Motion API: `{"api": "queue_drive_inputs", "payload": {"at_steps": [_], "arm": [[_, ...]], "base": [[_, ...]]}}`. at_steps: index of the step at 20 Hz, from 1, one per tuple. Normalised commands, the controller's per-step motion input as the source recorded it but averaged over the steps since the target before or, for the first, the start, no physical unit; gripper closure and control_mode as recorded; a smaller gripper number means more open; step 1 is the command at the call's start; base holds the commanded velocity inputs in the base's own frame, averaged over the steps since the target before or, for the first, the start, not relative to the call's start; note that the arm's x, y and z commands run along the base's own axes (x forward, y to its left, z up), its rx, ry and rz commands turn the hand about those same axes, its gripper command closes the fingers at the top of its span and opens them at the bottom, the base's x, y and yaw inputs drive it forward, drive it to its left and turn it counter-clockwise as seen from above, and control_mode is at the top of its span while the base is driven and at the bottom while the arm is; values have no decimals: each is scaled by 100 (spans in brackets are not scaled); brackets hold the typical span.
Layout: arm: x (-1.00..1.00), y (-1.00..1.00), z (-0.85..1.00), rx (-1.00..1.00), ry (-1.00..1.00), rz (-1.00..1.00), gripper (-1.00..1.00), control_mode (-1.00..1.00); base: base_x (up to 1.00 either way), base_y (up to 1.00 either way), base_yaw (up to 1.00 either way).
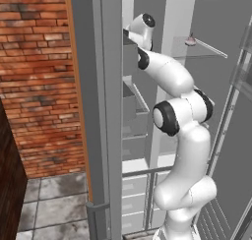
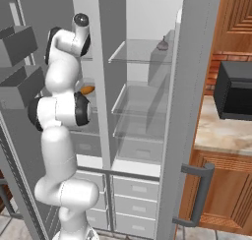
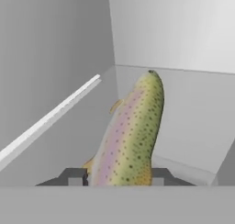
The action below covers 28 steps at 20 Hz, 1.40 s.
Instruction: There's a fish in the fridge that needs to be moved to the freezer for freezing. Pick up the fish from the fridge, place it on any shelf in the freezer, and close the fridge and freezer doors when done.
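Note:
A speckled green-and-pink fish stands between my fingertips, with my gripper shut on its tail end. Around it are plain grey walls and a white-edged ledge of the freezer. From the left base view my arm reaches into the freezer, the narrower half with grey bins. An orange item on a freezer shelf peeks out beside my arm. The fridge with glass shelves stands open. The freezer door and the fridge door are both swung wide.
A small pinkish-grey object sits on the fridge's top glass shelf. A brick wall lies left of the freezer door. A dark microwave rests on a counter right of the fridge door.

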Motion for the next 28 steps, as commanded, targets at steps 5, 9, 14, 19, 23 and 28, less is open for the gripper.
{"api": "queue_drive_inputs", "payload": {"at_steps": [5, 9, 14, 19, 23, 28], "arm": [[-1, 0, 0, 0, 0, 0, -100, -100], [-32, -2, 0, 0, 0, 0, -100, -100], [-76, -16, 0, 0, -7, 0, -100, -100], [-100, -12, -19, 0, -7, 0, -100, -100], [-100, -15, -35, 1, -11, 0, -100, -100], [-100, -48, 15, 0, -3, 0, -100, -100]], "base": [[0, 0, 0], [0, 0, 0], [0, 0, 0], [0, 0, 0], [0, 0, 0], [0, 0, 0]]}}
